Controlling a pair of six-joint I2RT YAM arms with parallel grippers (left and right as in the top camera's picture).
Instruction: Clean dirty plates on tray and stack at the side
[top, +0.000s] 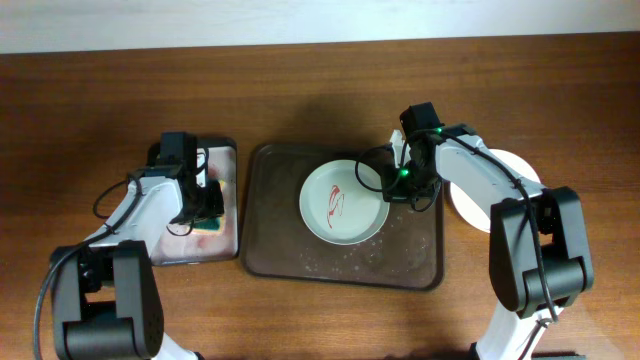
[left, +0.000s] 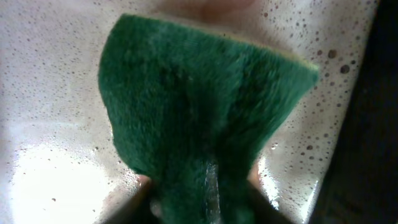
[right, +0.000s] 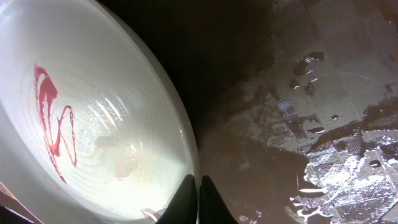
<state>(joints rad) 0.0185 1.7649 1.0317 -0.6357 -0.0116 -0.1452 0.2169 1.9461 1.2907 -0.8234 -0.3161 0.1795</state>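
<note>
The right gripper is pinching the rim of the smeared plate, jaws clenched on it. The plate is sitting in the brown tray, whose floor is glistening wet. A second plate is lying on the counter beside the tray. The left gripper is clutching a green sponge over the small sudsy tray.

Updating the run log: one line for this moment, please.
left claw: holding sponge | right claw: pinching plate rim | plate: red smear, on tray
</note>
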